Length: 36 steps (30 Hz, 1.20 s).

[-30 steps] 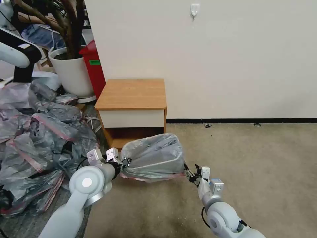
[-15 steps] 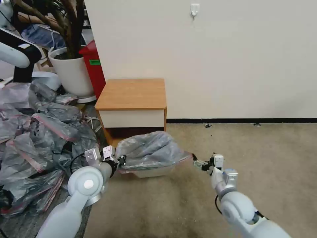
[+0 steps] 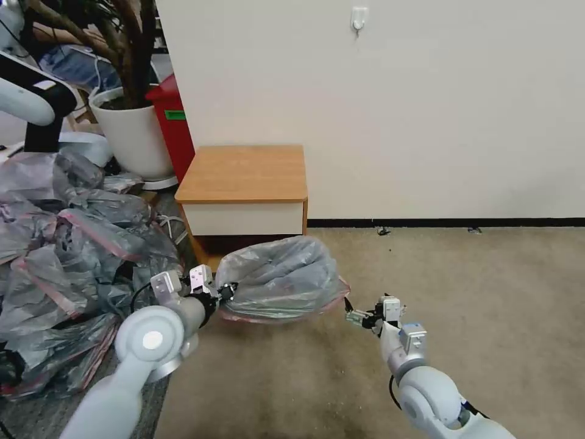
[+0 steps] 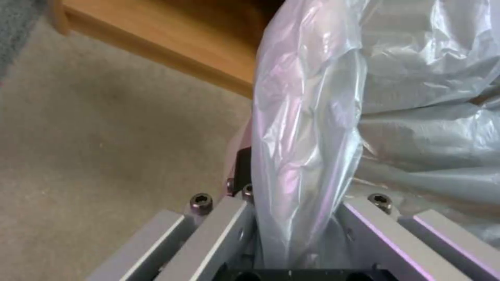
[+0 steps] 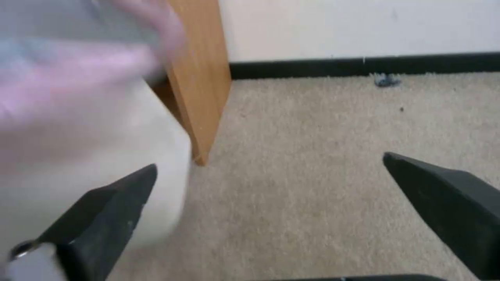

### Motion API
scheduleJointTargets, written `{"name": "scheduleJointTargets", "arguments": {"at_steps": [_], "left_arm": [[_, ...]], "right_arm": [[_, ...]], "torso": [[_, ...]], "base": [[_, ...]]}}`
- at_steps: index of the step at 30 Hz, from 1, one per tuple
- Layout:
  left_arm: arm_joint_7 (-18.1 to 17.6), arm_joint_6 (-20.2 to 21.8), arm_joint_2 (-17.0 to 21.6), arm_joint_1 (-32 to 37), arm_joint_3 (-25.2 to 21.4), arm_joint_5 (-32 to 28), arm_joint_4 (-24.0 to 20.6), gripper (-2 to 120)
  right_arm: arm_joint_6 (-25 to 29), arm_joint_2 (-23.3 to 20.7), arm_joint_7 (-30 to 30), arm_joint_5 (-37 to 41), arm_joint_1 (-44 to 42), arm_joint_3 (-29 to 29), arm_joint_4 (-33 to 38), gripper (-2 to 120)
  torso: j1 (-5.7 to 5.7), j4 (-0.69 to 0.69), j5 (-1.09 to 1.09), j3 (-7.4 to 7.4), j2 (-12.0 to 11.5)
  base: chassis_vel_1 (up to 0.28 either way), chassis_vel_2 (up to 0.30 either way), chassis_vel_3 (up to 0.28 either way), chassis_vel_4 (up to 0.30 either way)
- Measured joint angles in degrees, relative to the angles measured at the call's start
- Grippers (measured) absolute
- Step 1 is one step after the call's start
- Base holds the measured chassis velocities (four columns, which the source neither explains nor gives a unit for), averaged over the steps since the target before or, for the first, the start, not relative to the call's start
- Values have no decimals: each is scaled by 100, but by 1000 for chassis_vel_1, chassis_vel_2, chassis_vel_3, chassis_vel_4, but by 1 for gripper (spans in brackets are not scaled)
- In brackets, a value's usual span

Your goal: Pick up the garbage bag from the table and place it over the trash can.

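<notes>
While its left end effector (image 3: pixel 224 292) pinches a fold of the garbage bag (image 3: pixel 280 280) at the bag's left edge, the wheeled robot holds the translucent grey plastic low in front of the small nightstand. In the left wrist view the film (image 4: pixel 307 128) runs straight down between the metal fingers (image 4: pixel 218 230), which are closed on it. The right end effector (image 3: pixel 356 317) hangs just off the bag's right edge, apart from the pink rim band, its dark fingers (image 5: pixel 104 207) spread wide with nothing between them and carpet (image 5: pixel 312 156) beyond. The bag billows in a rounded hump, its pink-edged mouth facing down. The right wrist view shows a cream wall of the trash can (image 5: pixel 93 156) under the pink band, just beside the nightstand's wooden side panel (image 5: pixel 200 78); how far the bag reaches down around the can cannot be told. Behind the bag stands the tabletop (image 3: pixel 244 174), orange-brown wood above a white drawer front. To the robot's left lies a heap of grey-pink bags (image 3: pixel 67 256), with a white plant pot (image 3: pixel 134 137) and a red bin (image 3: pixel 173 122) against the wall.
</notes>
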Motion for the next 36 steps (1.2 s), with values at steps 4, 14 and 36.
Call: {"name": "scheduleJointTargets", "arguments": {"at_steps": [4, 14, 36], "left_arm": [[-17, -12, 27, -3, -56, -2, 8, 3], [144, 6, 55, 18, -137, 229, 187, 3], [3471, 196, 907, 105, -786, 1554, 1479, 3]], "right_arm": [[-94, -27, 41, -67, -25, 64, -128, 95], [-76, -80, 81, -55, -26, 202, -194, 65], [1065, -355, -4193, 2213, 208, 700, -1546, 109]], "torso": [[0, 0, 0, 0, 0], [0, 0, 0, 1, 0], [0, 0, 0, 1, 0]], "base": [[0, 0, 0, 0], [0, 0, 0, 0], [0, 0, 0, 0]]}}
